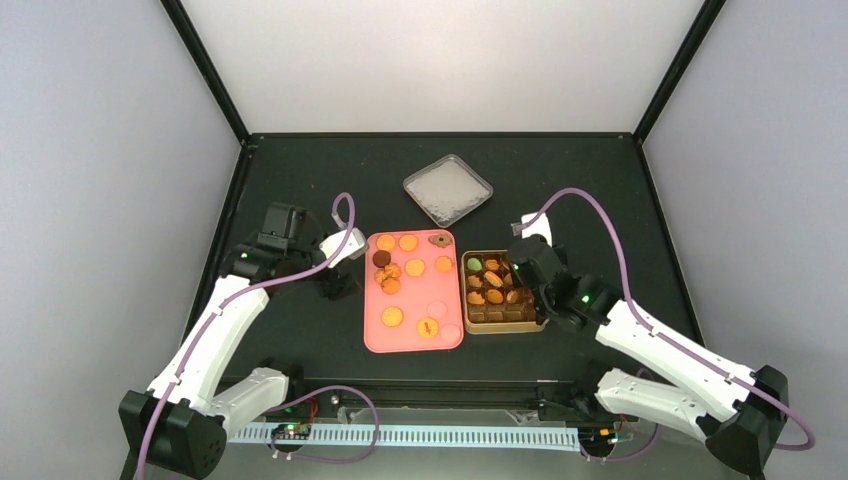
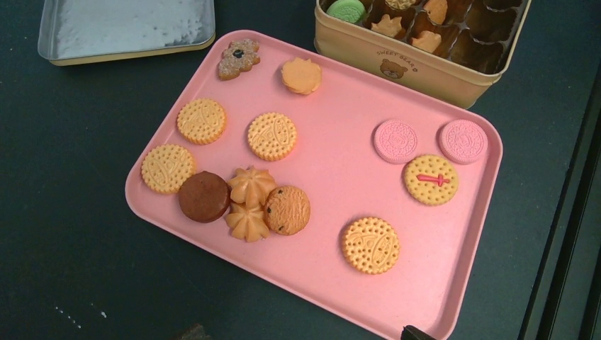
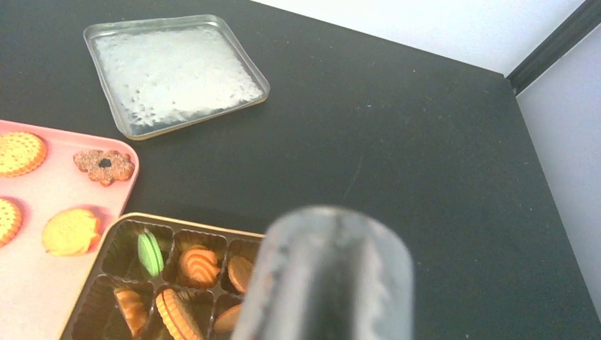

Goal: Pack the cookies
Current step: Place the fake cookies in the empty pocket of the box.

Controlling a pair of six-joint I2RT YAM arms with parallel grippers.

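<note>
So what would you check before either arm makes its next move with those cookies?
1. Cookies to pick on the pink tray: ok, many lie loose there.
2. Free compartments in the tin: ok, several are empty.
3. Lid off and apart from the tin: ok.
4. Left gripper open and empty beside the tray: ok.
5. Right gripper over the tin, open or shut: cannot tell; a blurred grey shape blocks its wrist view.

Top camera overlooks the whole counter (image 1: pixel 560 170). Left wrist hangs beside the pink tray (image 2: pixel 340 142), right wrist low over the cookie tin (image 3: pixel 184 224). All share both.
</note>
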